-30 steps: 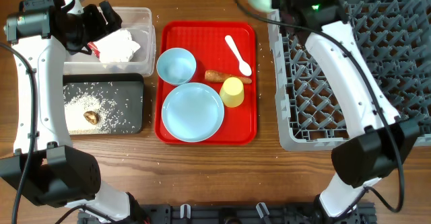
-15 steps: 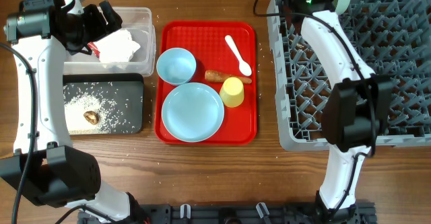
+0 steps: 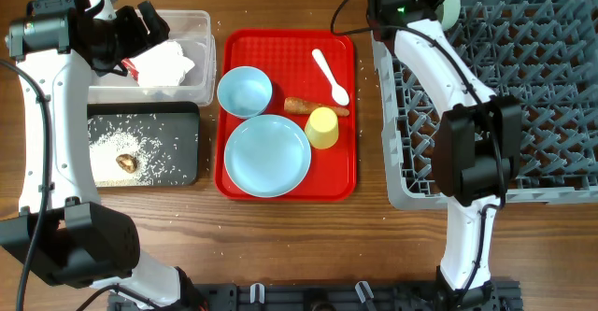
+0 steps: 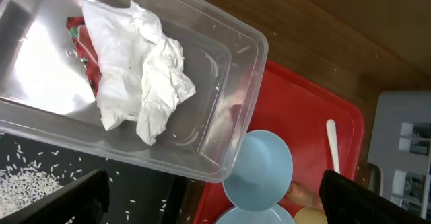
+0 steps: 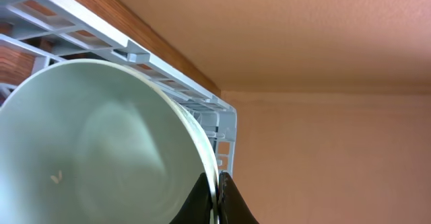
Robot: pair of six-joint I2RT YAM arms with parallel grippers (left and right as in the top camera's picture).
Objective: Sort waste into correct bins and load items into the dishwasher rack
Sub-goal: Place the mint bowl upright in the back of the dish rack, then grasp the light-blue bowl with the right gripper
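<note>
Rack loading is in hand: my right gripper (image 5: 217,196) pinches the pale green bowl (image 5: 101,150) by its rim over the dishwasher rack (image 3: 523,87) at top centre, the next move, I judge, being to seat it between pegs (image 3: 547,59), while my left gripper (image 3: 148,23) hangs spread.

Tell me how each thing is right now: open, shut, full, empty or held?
left claw, open, empty.
right claw, shut on held bowl's rim.
held bowl, at the dishwasher rack's corner.
dishwasher rack, no dishes seen inside.
clear tub, holds napkin and wrapper.
black tub, holds rice and brown lump.
tray bowl, upright, empty.
plate, flat, empty.
carrot, lying on red tray.
spoon, lying on tray.
yellow cup, on tray.
</note>
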